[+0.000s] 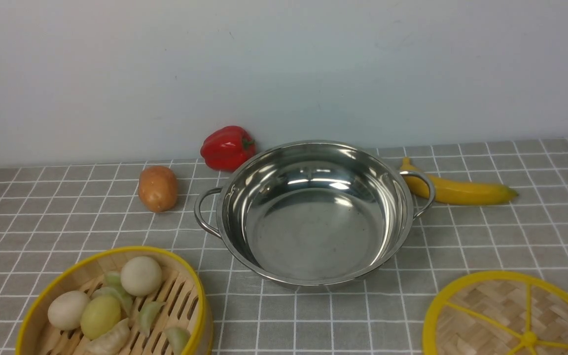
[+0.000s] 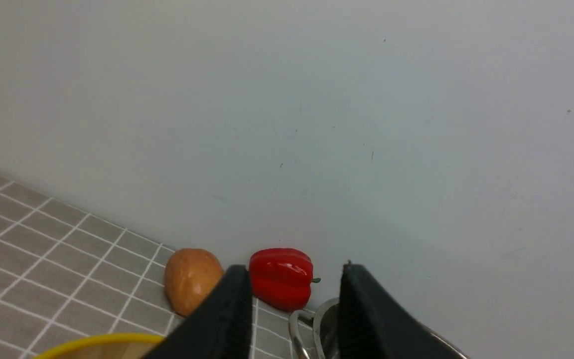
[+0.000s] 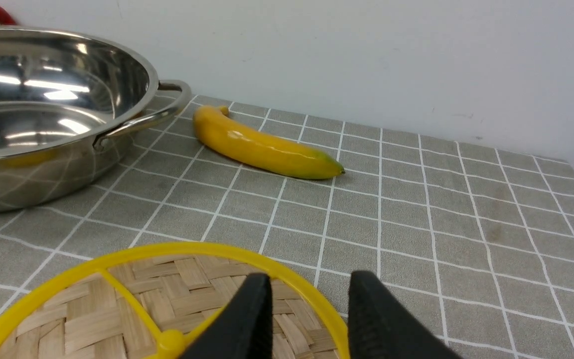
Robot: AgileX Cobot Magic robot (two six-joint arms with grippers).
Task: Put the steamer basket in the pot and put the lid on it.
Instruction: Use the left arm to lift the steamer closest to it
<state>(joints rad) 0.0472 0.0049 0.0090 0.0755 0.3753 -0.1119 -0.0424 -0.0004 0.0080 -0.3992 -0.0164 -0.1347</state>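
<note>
Loaded steamer basket (image 1: 111,250) front-left on cloth (image 1: 511,231), apart from pot (image 1: 313,236) at centre. lid (image 1: 491,310) flat, front-right. left gripper (image 2: 294,279), right gripper (image 3: 309,284): jaws apart, holding nothing, only the right one above lid rim.

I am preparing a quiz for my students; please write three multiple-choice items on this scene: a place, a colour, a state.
1. Where does the long yellow banana lie?
A. on the grey checked cloth, right of the wide shiny steel pot
B. inside that pot
C. on a plate

2. What colour is the glossy bell pepper by the wall?
A. green
B. red
C. purple

3. In what state is the pot?
A. full of water
B. upside down
C. upright and empty

Key: 1 A, it rests on the cloth beside the pot; 2 B, its skin is plainly red; 3 C, its bare bottom shows.
</note>
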